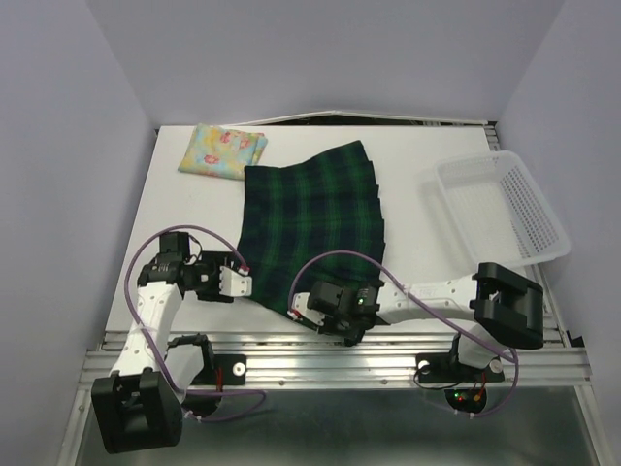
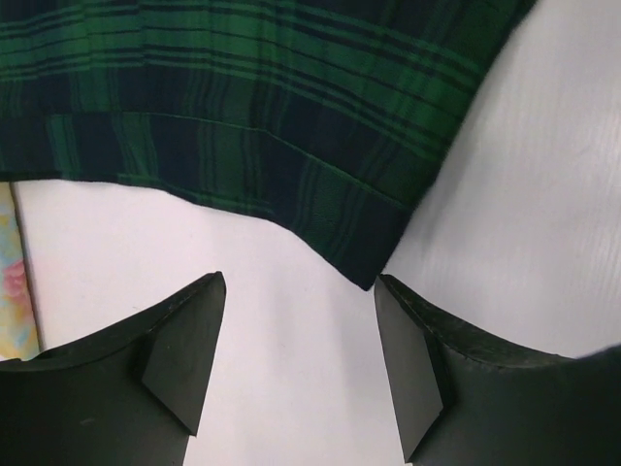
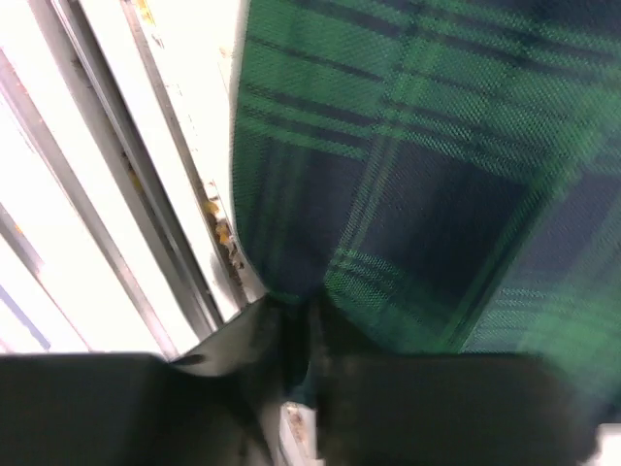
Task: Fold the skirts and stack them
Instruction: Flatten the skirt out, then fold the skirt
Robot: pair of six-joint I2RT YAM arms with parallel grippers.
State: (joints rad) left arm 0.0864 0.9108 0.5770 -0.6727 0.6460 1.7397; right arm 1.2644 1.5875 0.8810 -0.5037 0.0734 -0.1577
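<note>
The dark green-and-navy plaid skirt (image 1: 312, 233) lies spread flat across the middle of the white desk (image 1: 194, 214), with its wider hem toward the arms. The right pincer (image 1: 301, 309) is at the skirt's near corner by the desk's front edge. In the right wrist view its fingers (image 3: 427, 408) are pressed close together, with plaid cloth pinched in the narrow gap between them. The left pincer (image 1: 241, 277) hovers above the skirt's left hem with its jaws spread. In the left wrist view the hem corner points into the gap just ahead of the fingertips (image 2: 194, 340) and touches neither. The flowered skirt (image 1: 221, 151) lies folded at the far left of the desk, just beside the plaid one. A white mesh basket (image 1: 532, 209) stands at the right.
</note>
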